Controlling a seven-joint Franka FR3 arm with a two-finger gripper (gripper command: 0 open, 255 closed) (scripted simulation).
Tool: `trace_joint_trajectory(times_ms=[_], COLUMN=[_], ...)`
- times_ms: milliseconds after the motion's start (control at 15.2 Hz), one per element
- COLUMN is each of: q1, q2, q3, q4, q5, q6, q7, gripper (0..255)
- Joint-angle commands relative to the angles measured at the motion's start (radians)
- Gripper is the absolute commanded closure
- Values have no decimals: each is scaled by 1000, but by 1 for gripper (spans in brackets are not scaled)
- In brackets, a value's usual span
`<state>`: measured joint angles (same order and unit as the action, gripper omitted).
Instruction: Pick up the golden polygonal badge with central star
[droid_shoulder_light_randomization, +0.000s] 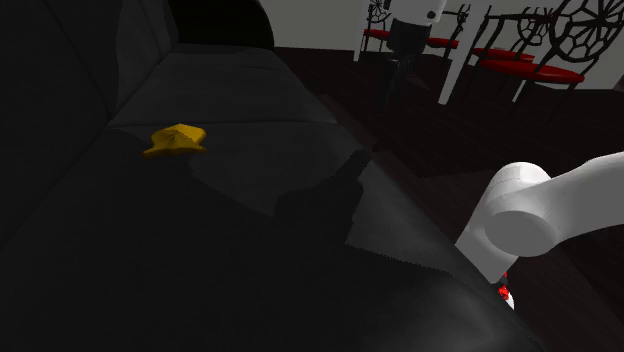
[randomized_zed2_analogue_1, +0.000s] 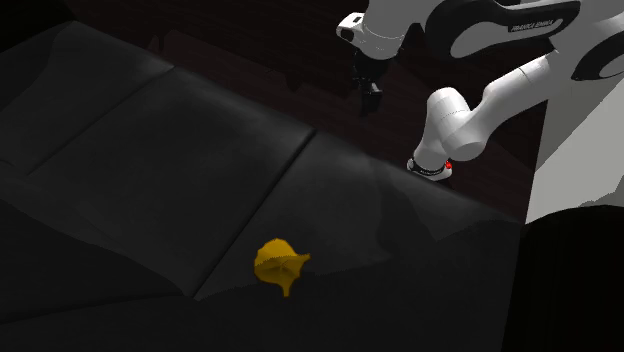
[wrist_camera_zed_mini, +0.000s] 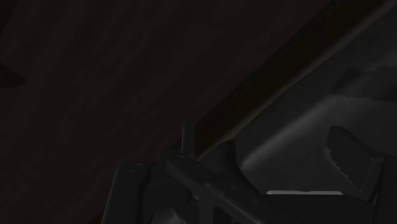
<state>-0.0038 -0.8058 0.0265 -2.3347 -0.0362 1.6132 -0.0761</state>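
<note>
The pincer (randomized_zed2_analogue_1: 369, 92) hangs in the air above the sofa's (randomized_zed2_analogue_1: 200, 130) front edge, pointing down, and in the wrist view its fingers (wrist_camera_zed_mini: 347, 159) stand apart with nothing between them; below it there are the front edge of a seat cushion and the dark floor (wrist_camera_zed_mini: 95, 76). The golden badge (droid_shoulder_light_randomization: 177, 138) lies well apart from it, across the seat near the sofa's back edge and just beside the seam (randomized_zed2_analogue_1: 250, 215) between two cushions, lumpy and a little raised on the soft surface. The step in hand is, I judge, the reach. To do it well, the arm (randomized_zed2_analogue_1: 480, 95) should carry the pincer over the seat from the front edge toward the back edge, stop squarely above the badge, and turn the wrist so the jaws straddle its narrower span. The descent should be slow, since the cushion may give and the low badge could slip aside or be pressed into the seam.
</note>
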Motion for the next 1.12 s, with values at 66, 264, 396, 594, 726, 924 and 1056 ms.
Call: trace_joint_trajectory(times_ms=[66, 264, 396, 594, 726, 924, 1056], q1=[7, 27, 38, 51, 59, 68, 74], q2=[21, 88, 137, 214, 268, 355, 416], q3=[19, 75, 112, 166, 202, 255, 290], q4=[13, 58, 94, 155, 200, 277, 333], q5=[12, 45, 63, 83, 92, 98, 95], q6=[6, 23, 33, 46, 53, 60, 62], q7=[19, 74, 110, 165, 201, 257, 296], gripper=[0, 0, 0, 0, 0, 0, 0])
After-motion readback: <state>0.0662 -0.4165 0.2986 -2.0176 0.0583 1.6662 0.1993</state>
